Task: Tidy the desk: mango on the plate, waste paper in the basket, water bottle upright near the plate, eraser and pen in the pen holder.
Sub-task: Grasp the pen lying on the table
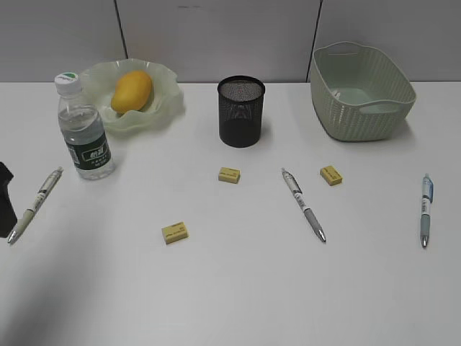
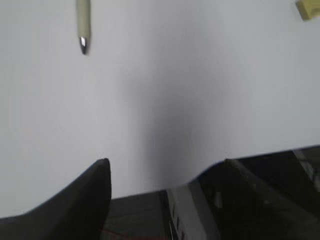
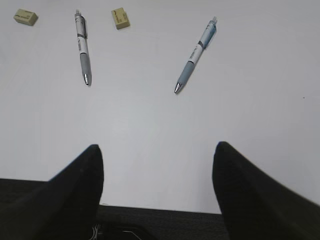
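Yellow-orange oval mango lying in far-left wavy-rimmed pale green plate; both black grippers, left and right, spread empty above near edge of white desk.

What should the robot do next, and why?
Probably move the left gripper toward the grey pen nearest it and grasp it. The mango already lies on the plate and the water bottle stands upright beside it, but three pens and three erasers lie on the desk, outside the pen holder.
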{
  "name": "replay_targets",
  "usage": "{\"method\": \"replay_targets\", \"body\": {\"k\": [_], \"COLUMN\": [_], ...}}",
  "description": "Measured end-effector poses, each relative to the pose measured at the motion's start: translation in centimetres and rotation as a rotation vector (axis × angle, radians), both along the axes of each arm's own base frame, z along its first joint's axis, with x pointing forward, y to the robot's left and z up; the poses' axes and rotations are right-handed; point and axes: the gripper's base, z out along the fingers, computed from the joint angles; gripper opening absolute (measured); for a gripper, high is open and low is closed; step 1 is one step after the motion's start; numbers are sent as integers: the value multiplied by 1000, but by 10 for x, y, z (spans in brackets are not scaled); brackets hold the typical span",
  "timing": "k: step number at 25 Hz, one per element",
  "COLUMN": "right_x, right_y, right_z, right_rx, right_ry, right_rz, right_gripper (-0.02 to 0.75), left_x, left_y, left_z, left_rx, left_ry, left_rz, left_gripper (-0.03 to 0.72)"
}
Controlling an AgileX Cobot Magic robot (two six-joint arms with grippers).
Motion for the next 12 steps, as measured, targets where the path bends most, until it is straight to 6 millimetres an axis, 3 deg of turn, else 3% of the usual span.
{"method": "replay_targets", "body": {"k": [5, 12], "right_x": [0, 0], "right_y": [0, 0], "right_z": [0, 0], "right_rx": [-1, -1], "right_ry": [0, 0], "right_rz": [0, 0], "right_gripper": [538, 538], "left_x": [-17, -52], "left_y": [-8, 1], "left_z": [10, 38], "left_rx": [-44, -83], "left_ry": [73, -77], "left_rz": [-27, -61], "left_gripper": [493, 486]}}
